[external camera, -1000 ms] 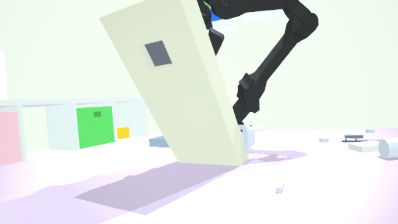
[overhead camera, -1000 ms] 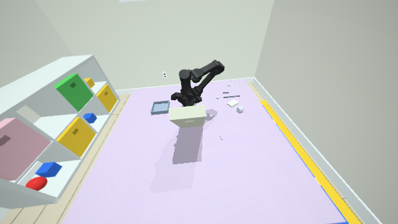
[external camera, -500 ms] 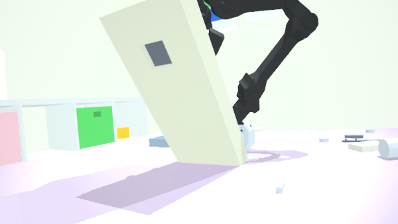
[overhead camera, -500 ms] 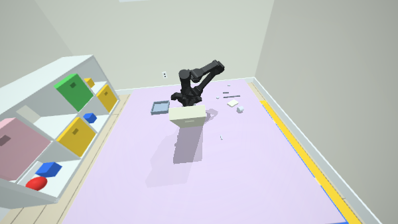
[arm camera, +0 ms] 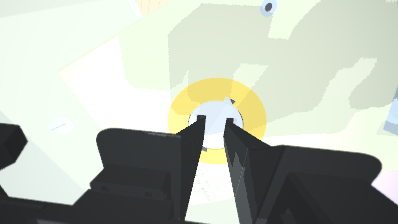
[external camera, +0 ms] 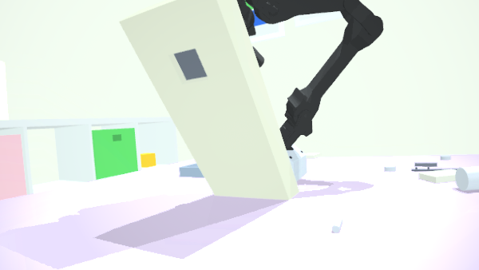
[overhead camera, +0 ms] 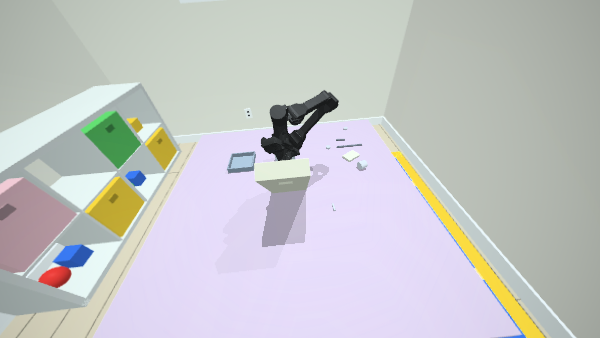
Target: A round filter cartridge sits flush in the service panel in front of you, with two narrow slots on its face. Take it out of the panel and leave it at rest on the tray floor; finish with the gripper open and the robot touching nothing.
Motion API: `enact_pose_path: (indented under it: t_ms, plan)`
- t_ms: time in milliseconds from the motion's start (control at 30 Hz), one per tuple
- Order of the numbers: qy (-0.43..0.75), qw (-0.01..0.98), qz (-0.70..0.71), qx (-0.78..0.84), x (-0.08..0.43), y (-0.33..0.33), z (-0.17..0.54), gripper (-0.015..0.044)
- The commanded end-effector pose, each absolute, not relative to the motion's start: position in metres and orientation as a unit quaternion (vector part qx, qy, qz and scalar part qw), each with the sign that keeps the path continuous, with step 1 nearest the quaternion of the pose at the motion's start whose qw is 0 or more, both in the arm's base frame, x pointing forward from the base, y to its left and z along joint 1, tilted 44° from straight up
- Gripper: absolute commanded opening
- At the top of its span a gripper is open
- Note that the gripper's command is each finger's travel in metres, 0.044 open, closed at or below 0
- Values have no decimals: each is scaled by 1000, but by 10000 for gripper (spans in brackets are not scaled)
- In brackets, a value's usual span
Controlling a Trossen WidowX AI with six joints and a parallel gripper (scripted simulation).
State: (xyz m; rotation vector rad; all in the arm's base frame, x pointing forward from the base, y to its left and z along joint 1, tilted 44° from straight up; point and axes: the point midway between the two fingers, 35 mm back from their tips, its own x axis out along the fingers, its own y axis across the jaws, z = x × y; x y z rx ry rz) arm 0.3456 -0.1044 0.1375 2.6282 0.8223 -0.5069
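Note:
The cream service panel (overhead camera: 282, 171) (external camera: 215, 120) leans at a tilt, its back toward the top and exterior views. In the wrist view the round, pale filter cartridge (arm camera: 215, 109) sits inside a yellow ring (arm camera: 216, 88) on the panel, with small dark notches at its rim. My gripper (arm camera: 214, 123) is partly open, its two fingertips apart in front of the face; the slots are the dark notches, clear of them. The tips are hidden behind the panel in the top and exterior views. I cannot tell how deep the cartridge sits. The blue-grey tray (overhead camera: 240, 170) (external camera: 191, 172) stands on the floor left of the panel.
A white cylinder (overhead camera: 362, 164) (external camera: 468, 179), a cream block (overhead camera: 351, 156) (external camera: 437, 176) and dark bars lie right of the panel. A small pale peg (overhead camera: 334, 207) (external camera: 336, 227) lies nearer the cameras. A shelf unit with coloured bins stands at the left.

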Motion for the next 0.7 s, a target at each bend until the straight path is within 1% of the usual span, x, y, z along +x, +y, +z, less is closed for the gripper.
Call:
enact_pose_path:
  t_ms: [0,667]
  plan:
    - [307,255,-160,903,353,-101,131,0]
    - [343,548,-45,761,354,-100,131,0]
